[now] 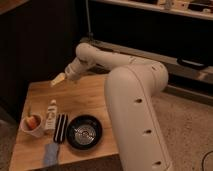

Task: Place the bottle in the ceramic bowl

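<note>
- Your gripper hangs over the table, well beyond the ceramic bowl; you cannot tell how wide it stands.
- The bottle lies left of that bowl, apart from it.

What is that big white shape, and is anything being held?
The big white shape is a robot arm, seen by one camera looking down on a wooden table. Its gripper hovers above the table's far left corner. At the front left are a white cup with orange contents, the bottle beside it, a black ridged object, the ceramic bowl, and a blue item nearest the camera. The bottle sits on the table, well apart from the gripper, so it is not held.
</note>
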You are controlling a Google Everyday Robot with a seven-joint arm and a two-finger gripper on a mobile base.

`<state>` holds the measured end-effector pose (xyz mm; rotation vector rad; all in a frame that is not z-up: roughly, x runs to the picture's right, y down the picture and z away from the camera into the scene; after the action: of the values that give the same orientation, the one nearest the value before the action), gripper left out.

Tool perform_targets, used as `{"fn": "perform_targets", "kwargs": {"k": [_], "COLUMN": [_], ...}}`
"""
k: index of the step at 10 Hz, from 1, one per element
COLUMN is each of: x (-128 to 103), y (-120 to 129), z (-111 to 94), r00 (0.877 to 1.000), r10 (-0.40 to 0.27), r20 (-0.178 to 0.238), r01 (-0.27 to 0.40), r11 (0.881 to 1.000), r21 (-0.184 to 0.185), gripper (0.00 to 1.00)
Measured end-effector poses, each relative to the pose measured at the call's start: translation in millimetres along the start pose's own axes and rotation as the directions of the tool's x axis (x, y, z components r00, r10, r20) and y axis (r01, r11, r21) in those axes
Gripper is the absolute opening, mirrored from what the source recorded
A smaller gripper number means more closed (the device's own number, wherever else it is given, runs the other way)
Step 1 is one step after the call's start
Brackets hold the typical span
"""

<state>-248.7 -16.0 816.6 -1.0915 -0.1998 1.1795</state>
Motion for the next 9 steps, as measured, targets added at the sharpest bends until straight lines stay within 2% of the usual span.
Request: {"fn": "perform_targets", "kwargs": {"k": [2,5,8,9], "x": [14.3,27.4,34.5,34.2], "y": [8.4,23.6,18.7,17.0], "z": [15.6,35.0,44.6,42.6], "r00": [0.999,0.996,0.993,0.993], "r10": [0.003,0.010,0.027,0.029], "r20": [-0.034,-0.084,-0.115,-0.112], "r01": [-0.003,-0.007,-0.021,-0.024], "r11": [1.000,0.999,0.999,0.998], "r21": [-0.009,0.039,0.049,0.050], "gripper": [0.80,0.80,0.80,0.80]}}
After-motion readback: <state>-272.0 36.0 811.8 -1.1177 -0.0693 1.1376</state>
